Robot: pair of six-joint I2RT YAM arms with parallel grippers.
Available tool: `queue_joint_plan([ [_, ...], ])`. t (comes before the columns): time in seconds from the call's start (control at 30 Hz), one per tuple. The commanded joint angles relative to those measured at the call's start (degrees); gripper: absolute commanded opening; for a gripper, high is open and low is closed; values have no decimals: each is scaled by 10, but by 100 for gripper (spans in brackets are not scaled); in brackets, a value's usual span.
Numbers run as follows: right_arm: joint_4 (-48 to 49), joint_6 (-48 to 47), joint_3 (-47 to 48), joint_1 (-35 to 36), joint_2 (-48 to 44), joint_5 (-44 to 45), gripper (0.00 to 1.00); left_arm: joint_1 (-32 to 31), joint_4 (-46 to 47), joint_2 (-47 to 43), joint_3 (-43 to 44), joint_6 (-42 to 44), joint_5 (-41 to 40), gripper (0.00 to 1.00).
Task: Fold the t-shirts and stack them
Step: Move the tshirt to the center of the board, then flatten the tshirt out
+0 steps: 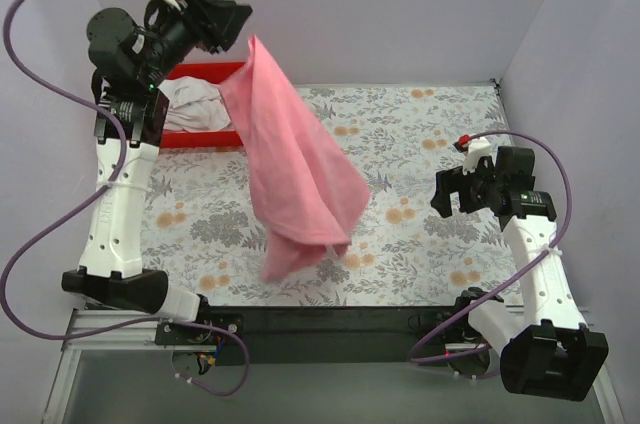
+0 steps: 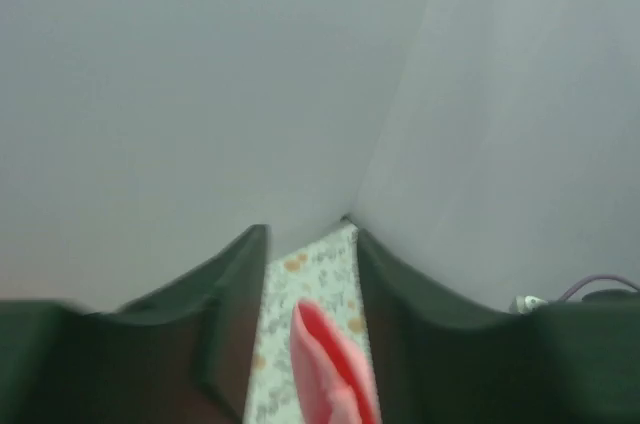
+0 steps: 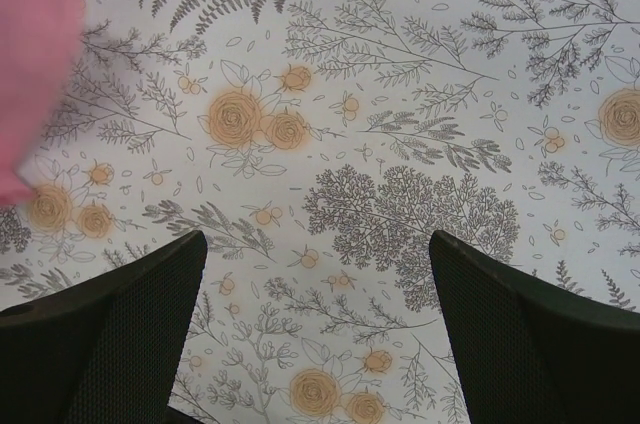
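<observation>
My left gripper (image 1: 243, 32) is raised high at the back left and opening at a corner of the pink t-shirt (image 1: 295, 169). The shirt hangs down in a long fold, its lower end near the cloth-covered table. In the left wrist view the pink cloth (image 2: 335, 369) sits loose beyond the parted dark fingers (image 2: 225, 324). The white t-shirt (image 1: 197, 107) lies crumpled in the red bin (image 1: 205, 72) at the back left. My right gripper (image 1: 462, 191) is open and empty, hovering over the table at the right. A pink edge (image 3: 30, 74) shows at the left of the right wrist view.
The table carries a floral cloth (image 1: 420, 134). Grey walls close in at the back and both sides. A black strip (image 1: 330, 322) runs along the near edge between the arm bases.
</observation>
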Motion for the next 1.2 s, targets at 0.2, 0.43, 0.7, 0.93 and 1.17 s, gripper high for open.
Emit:
queue_joint_plan([
  [0.2,-92,-100,96,5,50,-86,98,161,-245,-58,-301,145,58,54],
  [0.43,-168,-157,94,112,99,-73,98,116,-421,-85,-421,406,152,70],
  [0.7,-179,-151,59,377,121,1,88,15,-353,-94,-602,375,83,67],
  [0.93,-137,-150,68,528,163,39,82,-1,-299,-15,-634,298,69,63],
  [1.17,-49,-147,19,629,217,131,72,-5,-241,51,-623,238,-2,56],
])
